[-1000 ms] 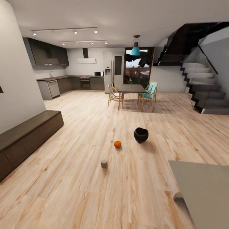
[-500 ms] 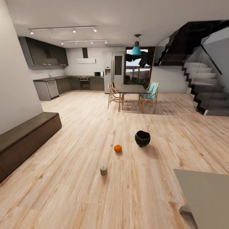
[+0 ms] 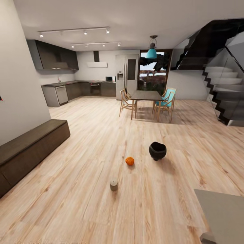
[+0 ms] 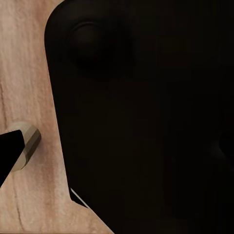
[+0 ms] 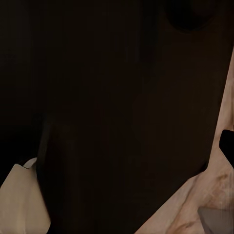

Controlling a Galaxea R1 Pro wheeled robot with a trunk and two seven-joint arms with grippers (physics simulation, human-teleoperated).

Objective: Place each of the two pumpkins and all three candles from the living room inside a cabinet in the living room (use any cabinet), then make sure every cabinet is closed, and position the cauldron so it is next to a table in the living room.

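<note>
Fingers: spread not readable in either wrist view, both mostly dark housing above floorboards; any hold cannot be told. Arm pose likewise cannot be judged.

On the floor ahead: candle (image 3: 114, 185) nearest, pumpkin (image 3: 129, 161) beyond it, cauldron (image 3: 157, 150) near the pumpkin, all apart. Cabinet (image 3: 30, 150) along the left wall, shut. Surface (image 3: 223, 213) corner at lower right.

Risk: candle or pumpkin could be knocked and rolled by the base if approached too directly.
</note>
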